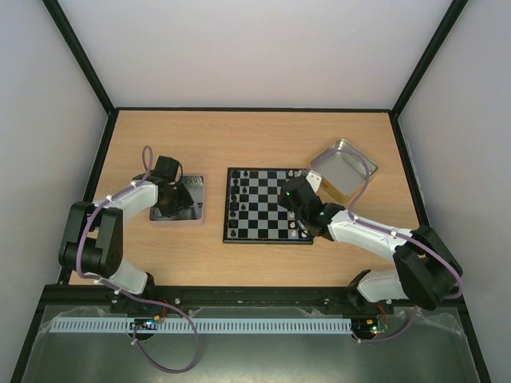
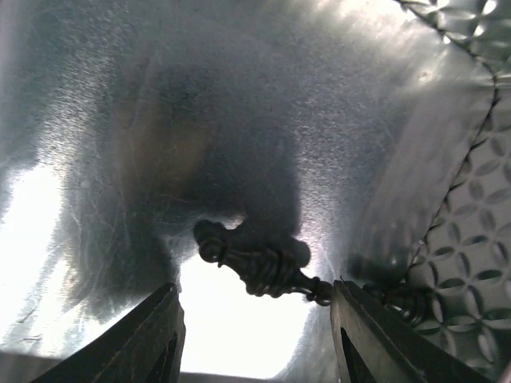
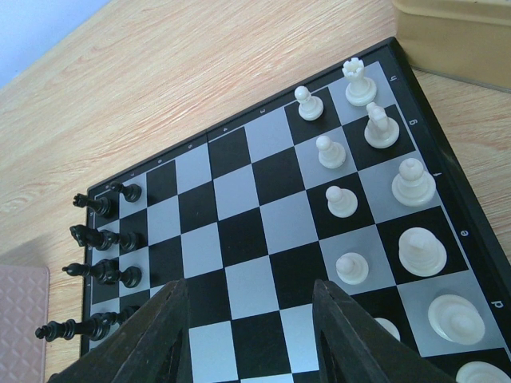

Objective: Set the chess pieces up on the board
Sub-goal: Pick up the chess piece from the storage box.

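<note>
The board point(image 1: 267, 205) lies mid-table, with several black chess pieces point(image 1: 235, 194) along its left side and pale pieces on its right. In the right wrist view the board point(image 3: 255, 239) fills the frame, with black pieces point(image 3: 102, 238) at left. My right gripper point(image 3: 249, 335) is open and empty over the board's middle squares. My left gripper point(image 2: 255, 335) is open inside the left metal tray point(image 1: 196, 209), just short of a black chess piece point(image 2: 259, 263) lying on its side. Its right finger point(image 2: 375, 339) is close to the piece's end.
A second metal tray point(image 1: 345, 166) stands tilted at the back right of the board; it also shows in the right wrist view point(image 3: 455, 40). Pale pieces point(image 3: 343, 199) stand on the board's right side. The left tray's patterned wall point(image 2: 471, 239) rises at right.
</note>
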`<state>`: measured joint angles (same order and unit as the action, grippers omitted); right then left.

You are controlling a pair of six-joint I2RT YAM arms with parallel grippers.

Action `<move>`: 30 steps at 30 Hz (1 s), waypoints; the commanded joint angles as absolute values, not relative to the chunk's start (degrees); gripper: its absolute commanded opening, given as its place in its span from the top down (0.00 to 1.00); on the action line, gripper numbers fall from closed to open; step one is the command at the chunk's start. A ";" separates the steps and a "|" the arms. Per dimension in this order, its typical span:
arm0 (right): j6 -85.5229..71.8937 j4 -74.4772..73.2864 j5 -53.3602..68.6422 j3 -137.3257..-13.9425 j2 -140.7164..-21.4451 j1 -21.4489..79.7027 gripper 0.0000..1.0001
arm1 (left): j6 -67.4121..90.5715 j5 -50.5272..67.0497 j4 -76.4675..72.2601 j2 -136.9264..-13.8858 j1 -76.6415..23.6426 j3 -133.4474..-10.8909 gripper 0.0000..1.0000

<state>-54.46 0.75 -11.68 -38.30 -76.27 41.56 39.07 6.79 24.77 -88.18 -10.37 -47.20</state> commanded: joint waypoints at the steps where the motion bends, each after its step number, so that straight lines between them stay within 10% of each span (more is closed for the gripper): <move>1: -54.11 2.47 -12.26 -38.85 -77.21 41.29 0.59 | 43.77 7.71 22.82 -87.95 -11.36 -47.02 0.48; 30: -53.70 2.37 -12.30 -38.45 -76.34 41.23 0.59 | 38.50 2.78 27.20 -95.76 -12.49 -52.73 0.75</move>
<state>-54.00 1.67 -11.27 -38.30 -76.99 41.56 39.22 1.93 25.15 -95.00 -12.01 -52.34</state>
